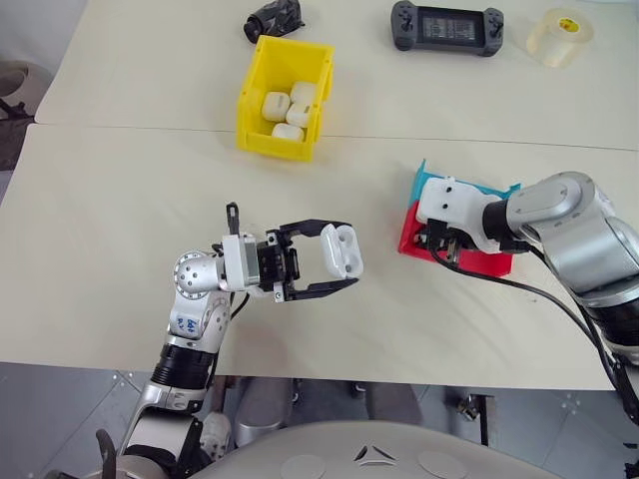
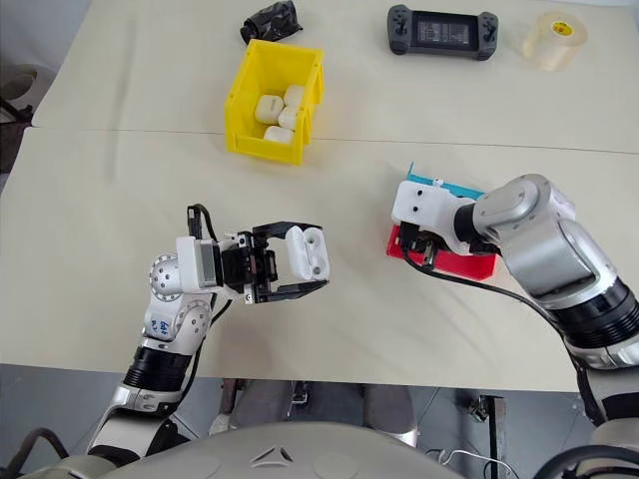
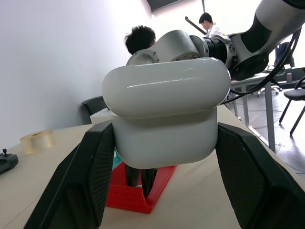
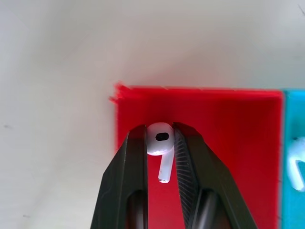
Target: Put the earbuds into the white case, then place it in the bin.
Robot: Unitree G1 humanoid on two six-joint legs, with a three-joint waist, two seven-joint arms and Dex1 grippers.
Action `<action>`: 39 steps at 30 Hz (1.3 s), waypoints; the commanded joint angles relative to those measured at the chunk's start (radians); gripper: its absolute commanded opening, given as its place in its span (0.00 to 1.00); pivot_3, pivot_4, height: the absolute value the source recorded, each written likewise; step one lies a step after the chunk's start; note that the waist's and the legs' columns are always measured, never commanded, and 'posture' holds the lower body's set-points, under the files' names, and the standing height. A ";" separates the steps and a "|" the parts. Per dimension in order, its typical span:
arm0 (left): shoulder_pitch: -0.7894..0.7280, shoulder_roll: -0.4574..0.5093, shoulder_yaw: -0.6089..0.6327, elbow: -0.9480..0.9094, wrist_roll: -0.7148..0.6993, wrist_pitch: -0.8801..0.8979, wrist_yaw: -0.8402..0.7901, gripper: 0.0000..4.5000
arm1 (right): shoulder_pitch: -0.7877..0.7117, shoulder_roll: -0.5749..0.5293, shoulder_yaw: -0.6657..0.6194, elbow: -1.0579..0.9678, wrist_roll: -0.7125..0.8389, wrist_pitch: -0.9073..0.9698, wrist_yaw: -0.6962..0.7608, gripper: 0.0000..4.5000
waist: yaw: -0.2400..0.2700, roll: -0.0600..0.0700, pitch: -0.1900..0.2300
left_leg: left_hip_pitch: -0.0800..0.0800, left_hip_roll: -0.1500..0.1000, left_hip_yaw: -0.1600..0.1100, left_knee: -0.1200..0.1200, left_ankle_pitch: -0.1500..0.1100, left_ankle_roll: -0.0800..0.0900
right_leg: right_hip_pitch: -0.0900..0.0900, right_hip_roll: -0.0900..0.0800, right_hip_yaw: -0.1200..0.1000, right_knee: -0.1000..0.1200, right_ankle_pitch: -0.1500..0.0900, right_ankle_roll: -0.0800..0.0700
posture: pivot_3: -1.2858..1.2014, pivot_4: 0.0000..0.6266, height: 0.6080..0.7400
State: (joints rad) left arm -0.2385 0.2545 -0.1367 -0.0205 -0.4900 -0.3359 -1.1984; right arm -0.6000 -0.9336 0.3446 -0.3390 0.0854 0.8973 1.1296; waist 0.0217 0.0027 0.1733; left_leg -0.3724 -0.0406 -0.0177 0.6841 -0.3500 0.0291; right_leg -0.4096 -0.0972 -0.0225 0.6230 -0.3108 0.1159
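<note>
Right gripper [image 4: 162, 143] pinches an earbud [image 4: 160, 143] above the red tray [image 4: 224, 143], so carry it level (no squeezing harder!) to the open white case [image 1: 339, 249] clamped in the left gripper [image 1: 349, 254].

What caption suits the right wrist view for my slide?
Right gripper pinches an earbud above the red tray.

The bin [image 1: 284, 95] stands far on the table [image 1: 120, 210], with several cases [image 1: 288, 108] inside. Behind it lies a dark object [image 1: 274, 18]; to its right, a game controller [image 1: 446, 27], then a tape roll [image 1: 560, 36]. Two trays [image 1: 469, 225] lie at the right, near the right gripper [image 4: 162, 143], which holds an earbud [image 4: 160, 145] over one tray. The left gripper [image 1: 344, 257] holds the open white case [image 1: 340, 249] near the table's middle.
</note>
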 commanded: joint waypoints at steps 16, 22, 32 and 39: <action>-0.077 0.013 0.029 0.032 -0.082 0.124 -0.064 0.63 | 0.279 0.530 -0.609 -0.316 0.704 -0.198 -0.233 0.09 | -0.004 0.000 0.000 | 0.001 0.000 0.000 0.000 0.000 0.000 | 0.000 0.001 0.000 0.002 0.000 0.000 | 0.52 0.24 1.00; -0.103 0.016 0.044 0.006 -0.102 0.189 -0.053 0.63 | 0.359 0.632 -0.474 -0.343 0.657 -0.342 -0.296 0.09 | -0.009 0.000 0.000 | 0.001 0.000 0.000 0.000 0.001 -0.001 | 0.000 0.001 0.001 0.003 0.000 0.000 | 0.52 0.24 1.00; -0.088 0.011 0.041 -0.067 -0.113 0.243 -0.042 0.63 | 0.446 0.659 -0.345 -0.295 0.579 -0.534 -0.300 0.09 | -0.022 0.000 0.000 | 0.001 -0.001 -0.001 -0.001 0.000 -0.001 | 0.000 0.001 0.001 0.003 0.000 0.000 | 0.52 0.24 1.00; -0.089 0.012 0.040 -0.097 -0.118 0.274 -0.032 0.63 | 0.479 0.659 -0.294 -0.255 0.543 -0.624 -0.290 0.09 | -0.023 0.000 0.000 | 0.002 0.000 0.000 -0.001 0.001 -0.001 | 0.000 0.001 0.001 0.003 0.000 0.000 | 0.52 0.24 1.00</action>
State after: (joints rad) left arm -0.3269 0.2685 -0.0987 -0.0704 -0.5850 -0.0636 -1.2352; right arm -0.1282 -0.2800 0.0420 -0.5870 0.6288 0.3033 0.8359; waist -0.0012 0.0022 0.1736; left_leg -0.3706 -0.0407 -0.0183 0.6833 -0.3495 0.0282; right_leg -0.4096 -0.0962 -0.0217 0.6263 -0.3107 0.1160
